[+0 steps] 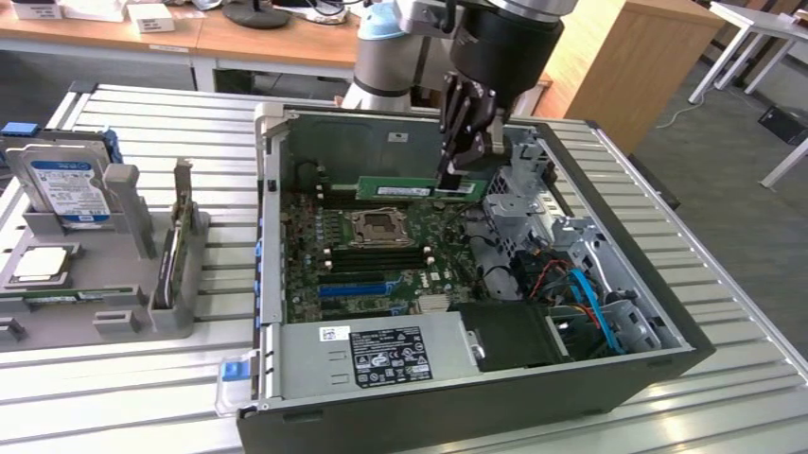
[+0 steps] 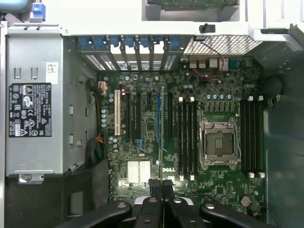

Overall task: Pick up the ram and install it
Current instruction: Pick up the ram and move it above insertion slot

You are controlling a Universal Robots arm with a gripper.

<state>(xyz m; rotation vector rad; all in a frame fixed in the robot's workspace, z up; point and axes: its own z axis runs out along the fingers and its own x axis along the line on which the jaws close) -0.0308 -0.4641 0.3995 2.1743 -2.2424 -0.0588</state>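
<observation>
At the exterior view's left, a grey rack (image 1: 120,284) sits on the slatted metal bench (image 1: 127,388). It holds a blue-labelled hard drive (image 1: 66,189) standing on edge, a processor chip (image 1: 38,265) lying flat in front of it, and an upright card with a metal bracket (image 1: 180,232) just beside the open computer case (image 1: 505,397).

The case lies on its side with the motherboard (image 1: 366,274) facing up. The silver power supply (image 1: 378,355) fills the near end, and the empty processor socket (image 1: 377,227) sits toward the far wall.

Over the board, past the socket, the ram (image 1: 404,188) hangs level and on its long edge — a green stick running across the view, clear of the slots under it. The black arm (image 1: 505,38) comes down from above, and its jaws are clamped on the end of the ram at the exterior view's right.

In the wrist view the ram (image 2: 163,137) shows edge-on as a thin green line reaching out from the pinched jaws. It runs over the board between the long expansion slots (image 2: 130,114) and the bank of memory slots (image 2: 187,137) beside the socket (image 2: 219,142) — parallel to those slots, not seated in any.

Farther to the exterior view's right stands the metal drive cage (image 1: 531,189), with blue and orange cables (image 1: 588,303) below it.
</observation>
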